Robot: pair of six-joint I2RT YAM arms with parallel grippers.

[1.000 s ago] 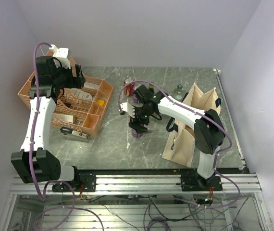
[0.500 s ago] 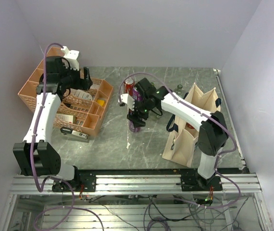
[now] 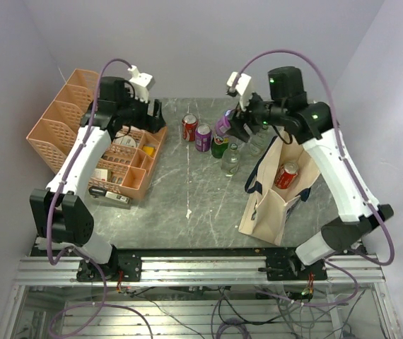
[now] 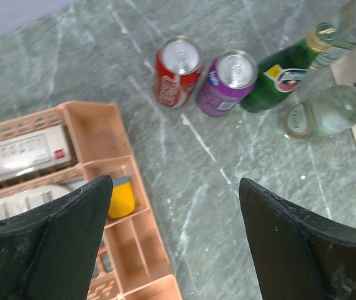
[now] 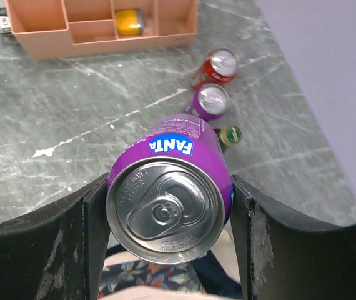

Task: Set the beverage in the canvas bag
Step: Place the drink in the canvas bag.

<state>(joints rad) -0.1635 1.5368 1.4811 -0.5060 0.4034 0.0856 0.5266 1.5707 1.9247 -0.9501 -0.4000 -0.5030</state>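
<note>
Right gripper (image 5: 169, 206): jaws about half spread and clamped on the sides of the held Fanta can (image 5: 178, 140). The purple can is raised off the table, lid toward the wrist camera, one finger on each flank.

Canvas bag (image 3: 271, 206): it stands upright, below the right gripper and off toward that arm's base side. Its mouth is open and the navy handles hang outward. We see a red can in the bag (image 3: 286, 174). The held can is not over the bag mouth; it is above the bottles just beside the bag.

Directly under and ahead of the right gripper on the table, in a row, are a red can (image 5: 218, 64), a second purple can (image 5: 210, 100) and a green bottle (image 5: 230, 135). All three stand upright, each just beside the next. In the top view a clear bottle (image 3: 230, 159) stands between this row and the bag.

Left gripper (image 4: 175, 231): jaws wide apart, nothing between them. It hangs above the table with the orange organiser (image 4: 97, 131) beneath its left finger. A yellow item (image 4: 122, 199) sits in one compartment. The drinks row lies ahead of it.
</note>
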